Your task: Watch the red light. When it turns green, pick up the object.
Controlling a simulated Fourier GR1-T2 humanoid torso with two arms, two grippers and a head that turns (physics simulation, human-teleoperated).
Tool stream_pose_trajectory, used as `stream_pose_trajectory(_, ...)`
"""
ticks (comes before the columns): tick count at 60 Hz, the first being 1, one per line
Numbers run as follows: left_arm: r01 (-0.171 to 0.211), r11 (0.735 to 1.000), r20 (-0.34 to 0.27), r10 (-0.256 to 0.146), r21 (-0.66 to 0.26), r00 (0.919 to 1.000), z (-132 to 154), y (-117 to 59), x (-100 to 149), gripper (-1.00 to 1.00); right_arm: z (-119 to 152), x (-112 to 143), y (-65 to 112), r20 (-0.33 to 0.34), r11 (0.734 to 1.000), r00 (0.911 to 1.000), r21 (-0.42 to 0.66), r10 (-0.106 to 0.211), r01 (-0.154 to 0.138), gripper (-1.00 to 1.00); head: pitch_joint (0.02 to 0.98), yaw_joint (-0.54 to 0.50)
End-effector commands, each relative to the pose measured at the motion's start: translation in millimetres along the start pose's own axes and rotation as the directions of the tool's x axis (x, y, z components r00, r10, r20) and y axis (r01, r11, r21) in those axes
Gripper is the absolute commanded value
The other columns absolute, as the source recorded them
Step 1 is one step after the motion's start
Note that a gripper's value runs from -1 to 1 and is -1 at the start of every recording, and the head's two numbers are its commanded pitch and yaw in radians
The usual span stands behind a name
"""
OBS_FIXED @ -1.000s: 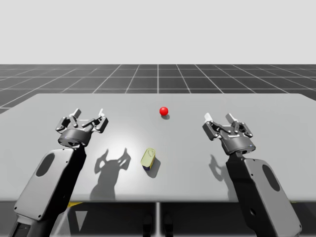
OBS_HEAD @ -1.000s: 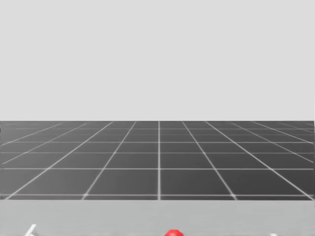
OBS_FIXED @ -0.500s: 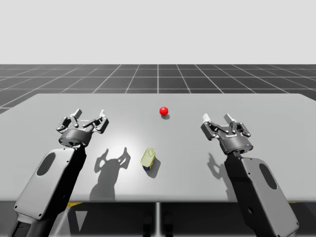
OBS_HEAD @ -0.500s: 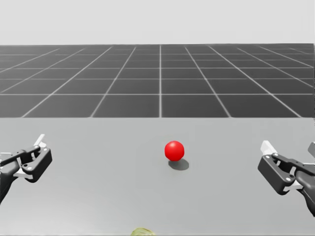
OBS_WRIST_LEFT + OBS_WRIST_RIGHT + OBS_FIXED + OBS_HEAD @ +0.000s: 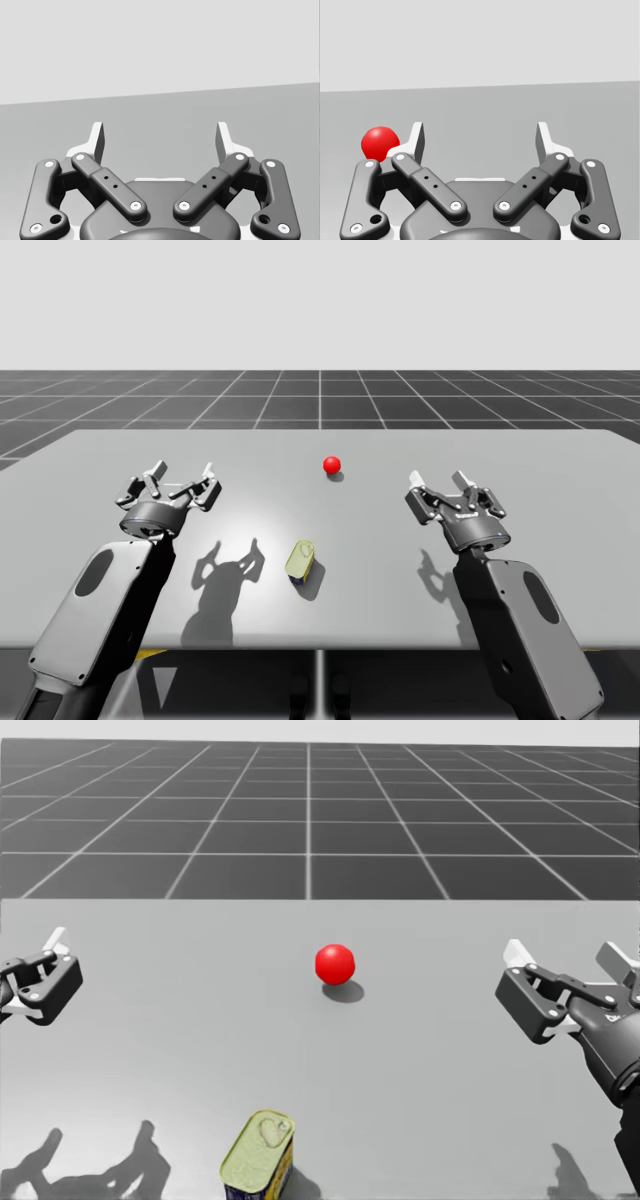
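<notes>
- A small yellow-green tin sits on the grey table, near the front edge and about midway between my two arms. It is well apart from both of them.
- The signal light, a small ball, lies further back on the table beyond the tin. It is red, so I judge this is not yet the moment to reach.
- In the head view the tin shows a rounded oblong lid with a pull tab, facing up. A dark blue band runs low on its side.
- The tin's long axis runs away from me, with the far end turned slightly to my right. It appears to stand on its base, lid uppermost.
- I judge the tin to be rigid metal, fairly light, and not fragile. Its smooth painted walls could slip under a loose pinch.
- The best hold is probably across the narrow width, with the fingers flat on the two long sides below the lid rim. The pull tab is best avoided.
- My left gripper hovers above the table with its fingers spread wide and nothing between them.
- My right gripper is likewise spread wide and holds nothing. In its wrist view the red light sits ahead of it, just outside one finger.
</notes>
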Motion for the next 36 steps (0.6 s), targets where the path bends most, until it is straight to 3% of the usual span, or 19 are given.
stream_pose_trajectory(1,0.0,1.0,0.0,0.0,-0.003,1.0,0.2,-1.1,0.0,-1.0,-0.1,-0.2,0.2,0.0,1.0,1.0,0.0,0.001,-0.001,-1.0,0.578,-0.03)
stream_pose_trajectory(36,-0.003,1.0,-0.002,0.003,-0.004,1.0,1.3,-2.6,0.7,-1.0,-0.6,-0.2,-0.3,0.002,1.0,0.9999,-0.004,0.012,-0.012,-1.0,0.582,-0.03)
